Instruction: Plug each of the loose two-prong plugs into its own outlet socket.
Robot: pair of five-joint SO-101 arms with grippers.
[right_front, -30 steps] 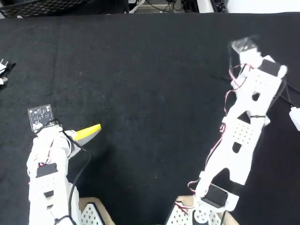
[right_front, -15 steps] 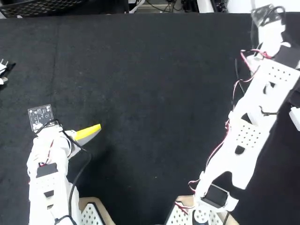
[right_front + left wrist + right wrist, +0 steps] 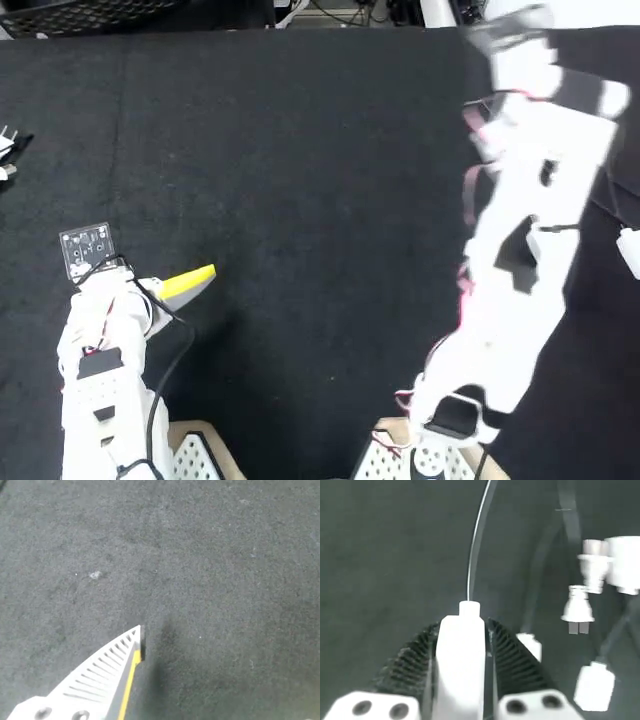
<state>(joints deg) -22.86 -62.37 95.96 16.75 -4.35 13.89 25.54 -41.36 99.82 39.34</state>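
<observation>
- Held outlet socket: white, with a rigid moulded body, probably light. Its thin cord (image 3: 479,540) looks limp and may drag. It is best gripped across the flat flanks, leaving the outlet end free.
- Right end effector (image 3: 462,625): clamped on this socket, at the far right of the surface (image 3: 300,150).
- Loose plugs (image 3: 577,607): lying on the surface near the held socket.
- Left end effector (image 3: 139,641): jaws open and empty, at near left.
</observation>
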